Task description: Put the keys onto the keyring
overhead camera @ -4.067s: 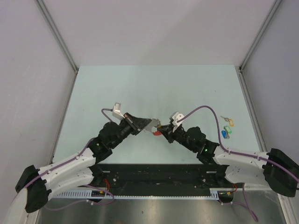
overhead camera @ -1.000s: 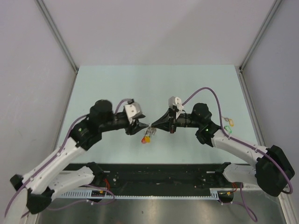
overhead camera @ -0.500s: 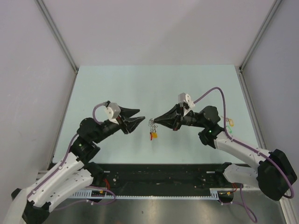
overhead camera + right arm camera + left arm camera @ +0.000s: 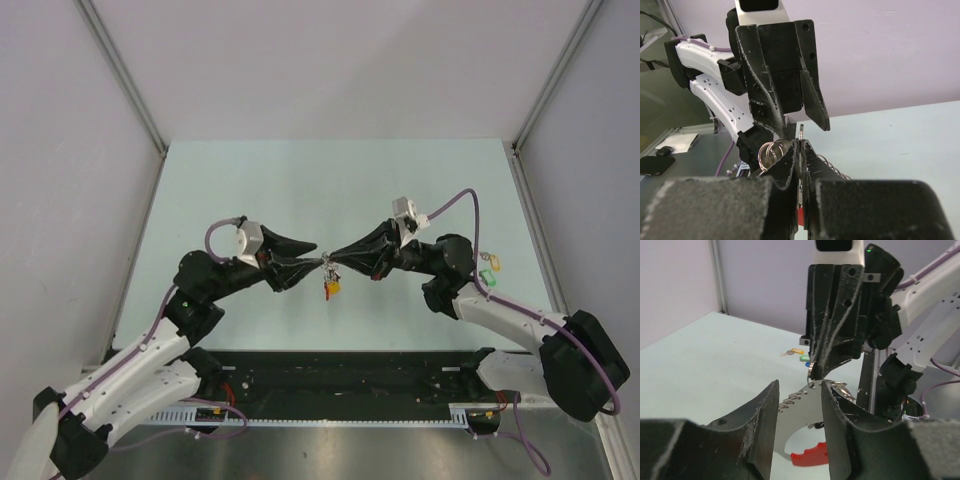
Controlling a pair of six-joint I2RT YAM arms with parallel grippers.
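while the right gripper (image 4: pixel 333 261) is pinched tight on the metal end of the keyring (image 4: pixel 327 274), the whole thing hangs in the air between the two arms, above the middle of the tabletop (image 4: pixel 300 180) and clear of it. its grey strap (image 4: pixel 799 412) and red band (image 4: pixel 810 456) dangle below the pinch. a yellow bit shows beside the red in the top view, and i cannot tell what it is. the left gripper (image 4: pixel 799 386) stands partly spread with a finger on either side of the strap. its wrist view shows a gap on the left side only, so it grips nothing. the keys (image 4: pixel 488 265), tagged yellow and green, lie on the tabletop well off to the right, beside the right arm.

the keyring looks very light. its thin wire ring (image 4: pixel 771 151) is probably stiff, springy and slick, so a loose pinch could let it twist out. the strap is limp and will likely swing, which makes it a poor place to steady from. the better hold is on the ring itself, near where the strap joins, leaving the split end free. the keys are tiny and flat, and best taken by their plastic heads.

both arms reach forward and inward from their bases, with the grippers lying almost level and pointing tip to tip, nearly meeting at the centre.
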